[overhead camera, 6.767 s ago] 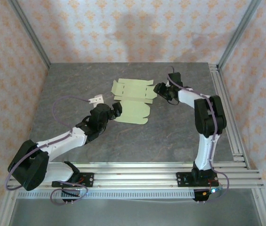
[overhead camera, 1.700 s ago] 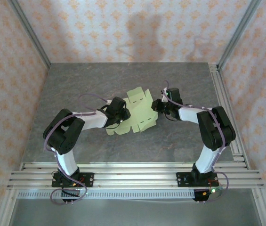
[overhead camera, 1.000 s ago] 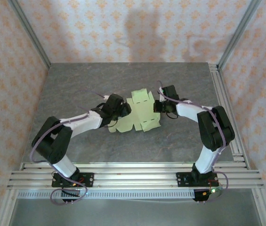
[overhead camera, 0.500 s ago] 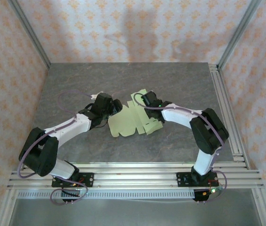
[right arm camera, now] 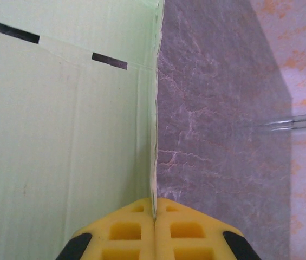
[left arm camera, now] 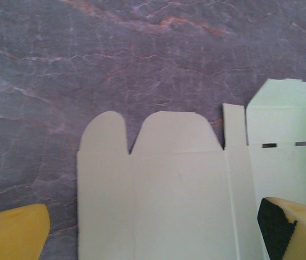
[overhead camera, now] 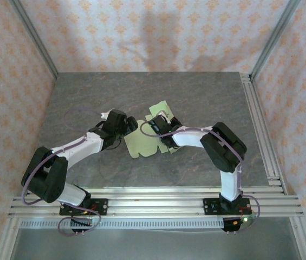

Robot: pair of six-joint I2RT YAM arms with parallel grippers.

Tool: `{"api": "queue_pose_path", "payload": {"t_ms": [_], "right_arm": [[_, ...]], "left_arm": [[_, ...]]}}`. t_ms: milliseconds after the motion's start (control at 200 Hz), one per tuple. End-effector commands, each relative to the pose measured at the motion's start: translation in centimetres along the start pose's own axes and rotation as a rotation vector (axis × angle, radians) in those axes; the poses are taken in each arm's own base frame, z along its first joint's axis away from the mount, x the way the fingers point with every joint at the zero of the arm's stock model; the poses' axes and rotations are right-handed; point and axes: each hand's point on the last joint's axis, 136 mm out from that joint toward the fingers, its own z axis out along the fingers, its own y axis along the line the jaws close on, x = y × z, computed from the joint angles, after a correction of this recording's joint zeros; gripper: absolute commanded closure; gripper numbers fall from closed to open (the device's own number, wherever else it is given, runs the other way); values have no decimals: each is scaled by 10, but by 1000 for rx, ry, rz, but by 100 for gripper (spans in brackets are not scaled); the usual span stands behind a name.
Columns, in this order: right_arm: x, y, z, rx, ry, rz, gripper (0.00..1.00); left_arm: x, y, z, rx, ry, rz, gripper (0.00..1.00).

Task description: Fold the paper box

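Rails: aluminium rails (overhead camera: 153, 197) run along the near edge of the table (overhead camera: 88, 92); both arm bases are bolted there.
Left arm: the left arm (overhead camera: 71, 154) lies low over the table and reaches forward and toward the middle.
Right arm: the right arm (overhead camera: 223, 149) rises from its base, bends, then reaches left toward the middle.
Left gripper: the left gripper (overhead camera: 129, 126) is just beside the left edge of the card. In its wrist view the two yellow fingers (left arm camera: 12, 235) stand wide apart, one at each lower corner, gripping nothing.
Right gripper: the right gripper (overhead camera: 151, 128) is at the far right part of the card. Its yellow pads (right arm camera: 125, 230) are pressed together on a thin card edge, seen edge-on between them.
Paper box: the paper box (overhead camera: 142, 145) is an unfolded pale yellow-green sheet near the middle of the table, between the two grippers. Its near part lies flat on the grey stone surface.
Tabs: two rounded tabs (left arm camera: 169, 127) lie flat on the table along one edge of the sheet, with a narrow notch between them.
Slots: short dark slots (left arm camera: 269, 145) sit along a crease on the right panel.
Far flap: whether the farthest flap is lifted cannot be told from above.
Walls: patterned walls (overhead camera: 88, 32) enclose the far and side edges.
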Motion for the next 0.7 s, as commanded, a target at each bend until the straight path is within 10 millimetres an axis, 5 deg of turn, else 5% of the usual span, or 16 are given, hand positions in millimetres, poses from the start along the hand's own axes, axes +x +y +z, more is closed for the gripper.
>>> {"api": "queue_pose_path", "payload": {"t_ms": [0,300,531,696], "right_arm": [[-10,-13,-2,96,-19,-27,100],[-10,-7,-7,-136,-20,155,100],[-7,-4,-1,40,6,-30,100],[-11,-6,-4,38,-9,-6,100]], "left_arm": [[-9,4,-7,-3,-37,-32,0],[-7,7,-5,-13,-32,-25,0],[-7,9,-4,-21,-34,-25,0],[-7,10,-5,-22,-35,-22,0]]}}
